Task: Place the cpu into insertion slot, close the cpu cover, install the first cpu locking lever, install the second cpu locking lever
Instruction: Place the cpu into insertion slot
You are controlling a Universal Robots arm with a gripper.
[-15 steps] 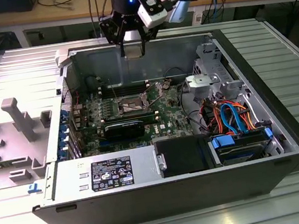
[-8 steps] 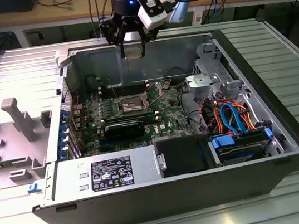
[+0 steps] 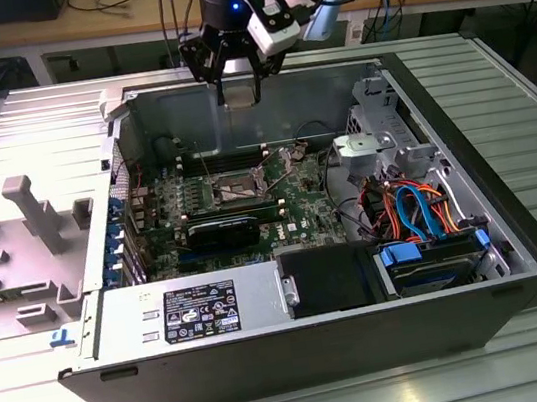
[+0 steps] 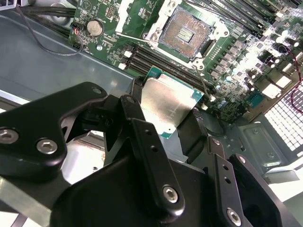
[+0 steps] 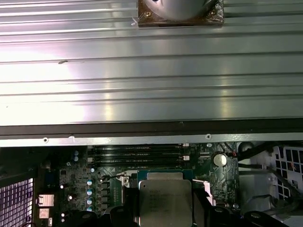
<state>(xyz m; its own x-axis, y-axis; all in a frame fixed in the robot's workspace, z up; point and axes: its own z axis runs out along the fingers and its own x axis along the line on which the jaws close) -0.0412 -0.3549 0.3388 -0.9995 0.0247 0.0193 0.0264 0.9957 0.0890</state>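
With gripper [image 3: 239,99] jaws pinching the cpu [image 4: 168,101] at upper centre of the exterior view, well above the slot [image 3: 238,187] mid-frame, best to descend level, chip corners squared to it.

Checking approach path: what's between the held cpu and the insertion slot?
In the second wrist view, the long dark memory slots run between the cpu and the open insertion slot.

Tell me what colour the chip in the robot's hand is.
The cpu: silver-grey top, green rim; clearest in the second wrist view.
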